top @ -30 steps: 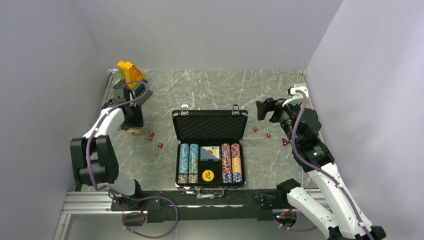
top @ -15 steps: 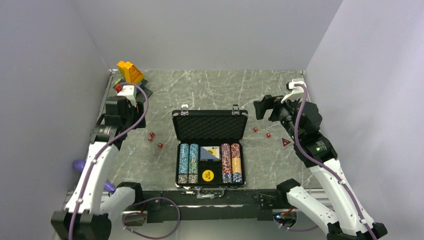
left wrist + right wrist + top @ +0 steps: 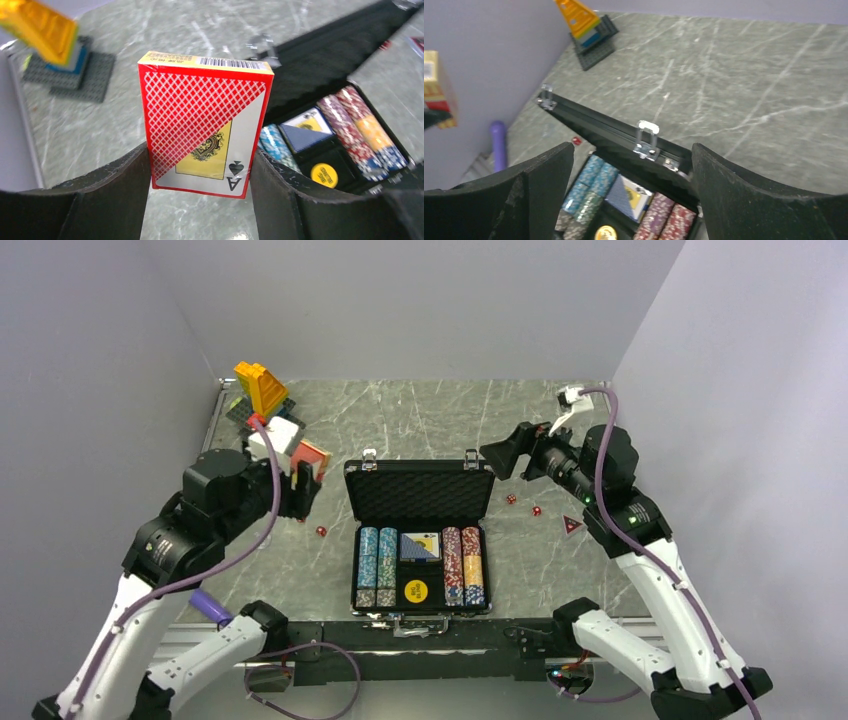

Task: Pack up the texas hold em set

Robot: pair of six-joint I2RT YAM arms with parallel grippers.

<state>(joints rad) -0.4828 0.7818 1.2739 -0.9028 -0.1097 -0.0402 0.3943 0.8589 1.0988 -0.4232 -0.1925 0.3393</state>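
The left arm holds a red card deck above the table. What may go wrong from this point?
1. The red deck is pinched only at its lower sides by the left fingers; it may tilt or slip on the way to the case.
2. The open right fingers hover near the raised lid; a bump may shut it.
3. Red dice lie loose on the table and may be left out.

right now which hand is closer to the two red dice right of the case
Right. The right hand hangs open by the back right corner of the case, close to those dice. The left hand is past the case's other side, holding the red card deck.
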